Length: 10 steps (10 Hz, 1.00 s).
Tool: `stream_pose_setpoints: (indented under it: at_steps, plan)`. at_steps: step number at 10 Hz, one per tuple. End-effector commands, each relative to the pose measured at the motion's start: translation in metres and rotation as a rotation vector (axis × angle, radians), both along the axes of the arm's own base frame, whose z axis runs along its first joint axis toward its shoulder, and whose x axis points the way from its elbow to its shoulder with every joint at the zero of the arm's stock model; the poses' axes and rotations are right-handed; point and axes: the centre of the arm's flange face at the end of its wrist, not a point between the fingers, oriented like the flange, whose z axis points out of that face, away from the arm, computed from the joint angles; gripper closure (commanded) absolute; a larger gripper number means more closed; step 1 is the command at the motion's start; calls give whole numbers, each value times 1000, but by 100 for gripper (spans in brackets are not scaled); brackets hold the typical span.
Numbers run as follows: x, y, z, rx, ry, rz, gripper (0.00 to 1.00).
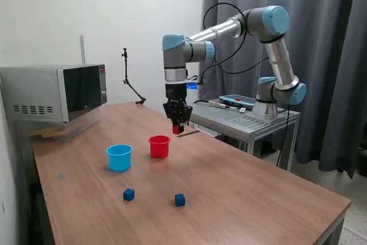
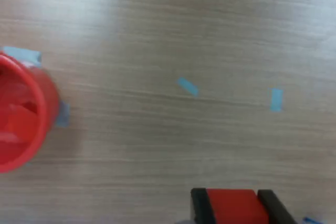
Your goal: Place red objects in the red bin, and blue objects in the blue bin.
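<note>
My gripper (image 1: 178, 127) hangs above the table, just on the near side and to the exterior view's right of the red bin (image 1: 159, 146), and is shut on a red cube (image 1: 177, 128). In the wrist view that red cube (image 2: 233, 206) sits between the two black fingers (image 2: 199, 203), and the red bin (image 2: 21, 121) shows a red shape inside it. The blue bin (image 1: 119, 157) stands to the exterior view's left of the red one. Two dark blue cubes (image 1: 128, 194) (image 1: 180, 199) lie on the table nearer the camera.
A microwave (image 1: 54, 92) sits at the table's far corner on the exterior view's left. A metal stand (image 1: 252, 119) holding the arm's base is beyond the table on the right. Small blue tape marks (image 2: 188, 86) (image 2: 276, 99) dot the wood.
</note>
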Motion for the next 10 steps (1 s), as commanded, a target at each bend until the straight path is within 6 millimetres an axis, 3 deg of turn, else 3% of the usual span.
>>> stream_pose_setpoints:
  at_steps: [1,3,10]
  plan:
    - [0,24,12,1,2,-39,100]
    - [0,31,13,3,1,-50,100]
    - [8,88,-1,6,-44,-245,100]
